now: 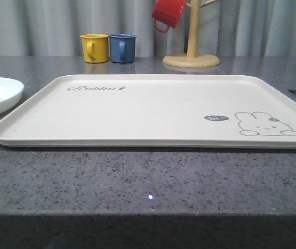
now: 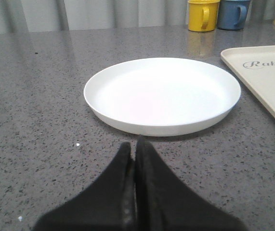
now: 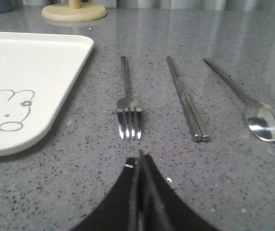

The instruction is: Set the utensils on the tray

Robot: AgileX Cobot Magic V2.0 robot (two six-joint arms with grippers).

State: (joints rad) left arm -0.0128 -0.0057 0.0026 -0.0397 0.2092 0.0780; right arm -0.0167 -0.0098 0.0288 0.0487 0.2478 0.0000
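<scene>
The tray [image 1: 153, 111] is bare; fork [image 3: 128, 108], chopsticks [image 3: 188, 98], spoon [image 3: 253, 108] and plate [image 2: 162, 95] wait on the worktop [image 1: 137, 176], both end effectors closed together.

Soft, even indoor light, fairly bright, seemingly from overhead. A tiny white glint sits on the speckled grey countertop [image 1: 150, 197] near its front edge. The cream tray [image 1: 153, 111] casts a thin dark shadow along its near rim. In the left wrist view the white plate [image 2: 162, 94] is nearly blown out, its centre featureless. The spoon [image 3: 265, 122] and fork [image 3: 129, 120] throw sharp reflections. Both grippers' black fingers [image 2: 147, 192] [image 3: 139, 197] look soft and blurred up close, and the mugs [image 1: 109, 47] are slightly hazy
</scene>
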